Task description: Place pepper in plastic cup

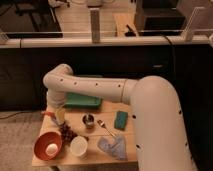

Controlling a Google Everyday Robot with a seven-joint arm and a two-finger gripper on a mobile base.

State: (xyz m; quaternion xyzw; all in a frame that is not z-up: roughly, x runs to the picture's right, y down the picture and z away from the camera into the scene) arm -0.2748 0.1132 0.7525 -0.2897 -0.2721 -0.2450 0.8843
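Pincer (60,118) (far left) behind orange bowl

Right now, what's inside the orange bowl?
One small pale round thing lies in the orange bowl. Nothing else shows inside, though the spot beneath it is covered. The gripper hangs just behind the bowl, outside it.

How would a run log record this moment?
hand: low at table left edge, behind orange bowl | plastic cup: upright, front, looks empty, apart from hand
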